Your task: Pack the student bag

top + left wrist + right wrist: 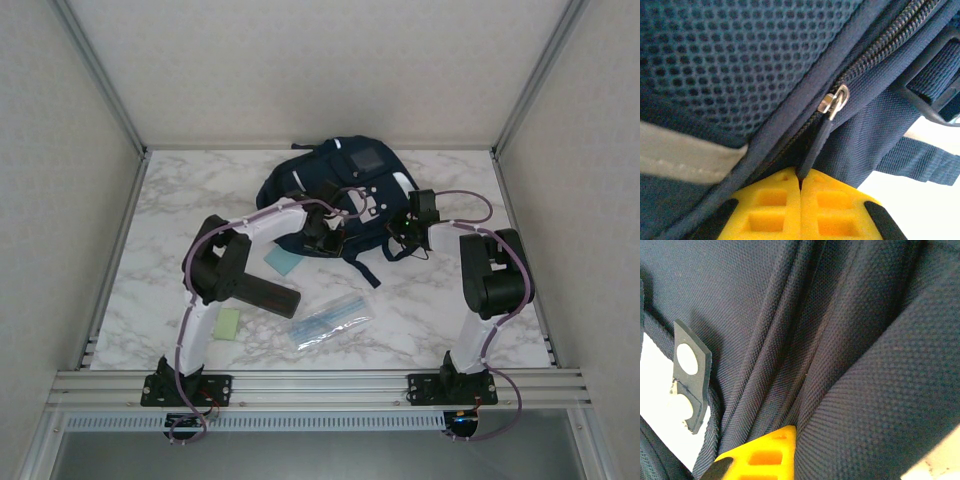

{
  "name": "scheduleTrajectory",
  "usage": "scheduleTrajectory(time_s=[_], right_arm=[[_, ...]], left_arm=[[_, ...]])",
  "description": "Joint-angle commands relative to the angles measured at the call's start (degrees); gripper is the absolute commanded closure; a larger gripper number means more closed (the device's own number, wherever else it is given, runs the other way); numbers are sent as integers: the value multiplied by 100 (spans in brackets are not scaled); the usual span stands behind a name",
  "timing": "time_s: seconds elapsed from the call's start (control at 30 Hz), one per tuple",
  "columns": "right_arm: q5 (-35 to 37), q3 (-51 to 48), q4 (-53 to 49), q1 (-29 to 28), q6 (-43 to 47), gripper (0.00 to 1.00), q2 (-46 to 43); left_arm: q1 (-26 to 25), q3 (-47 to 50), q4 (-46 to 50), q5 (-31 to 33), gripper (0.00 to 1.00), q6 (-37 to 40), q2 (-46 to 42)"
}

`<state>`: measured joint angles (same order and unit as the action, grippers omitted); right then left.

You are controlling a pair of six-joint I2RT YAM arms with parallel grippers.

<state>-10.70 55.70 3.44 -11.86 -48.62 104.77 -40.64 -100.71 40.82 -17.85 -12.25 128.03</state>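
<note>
One student bag (pixel 320 188), one clear pouch (pixel 333 320), one teal card (pixel 282 262), one green pad (pixel 228 324)

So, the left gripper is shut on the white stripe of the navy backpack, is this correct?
Not quite. In the left wrist view the left gripper is shut on the dark zipper pull of the navy backpack, not on its white stripe.

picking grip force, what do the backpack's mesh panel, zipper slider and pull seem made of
Mesh panel: woven navy synthetic, matte, open holes. Zipper slider: shiny silvery metal, likely. Pull: dark matte cord or rubber, can't tell which.
</note>
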Motion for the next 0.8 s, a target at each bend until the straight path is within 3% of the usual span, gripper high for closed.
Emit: scheduleTrajectory(time_s=[0.0,0.07,0.13,0.27,0.5,0.7,0.77], right_arm=[[-11,-182,-454,42,162,100,-85],[-22,-198,-449,39,163,100,-75],[-21,-217,-432,43,162,100,-75],[-38,-226,-405,43,161,100,-60],[-57,-243,-380,43,161,100,-65],[-53,-248,-362,41,173,100,-50],[-24,-253,-393,52,183,100,-50]], left_arm=[[-119,-452,-21,-204,93,-132,372],[-119,-611,55,-146,77,-115,467],[-119,-701,103,-93,67,-78,541],[-111,-937,225,13,64,-41,678],[-117,-1186,226,324,76,-97,850],[-117,-1293,124,422,100,-204,886],[-115,-1275,283,488,100,-115,821]])
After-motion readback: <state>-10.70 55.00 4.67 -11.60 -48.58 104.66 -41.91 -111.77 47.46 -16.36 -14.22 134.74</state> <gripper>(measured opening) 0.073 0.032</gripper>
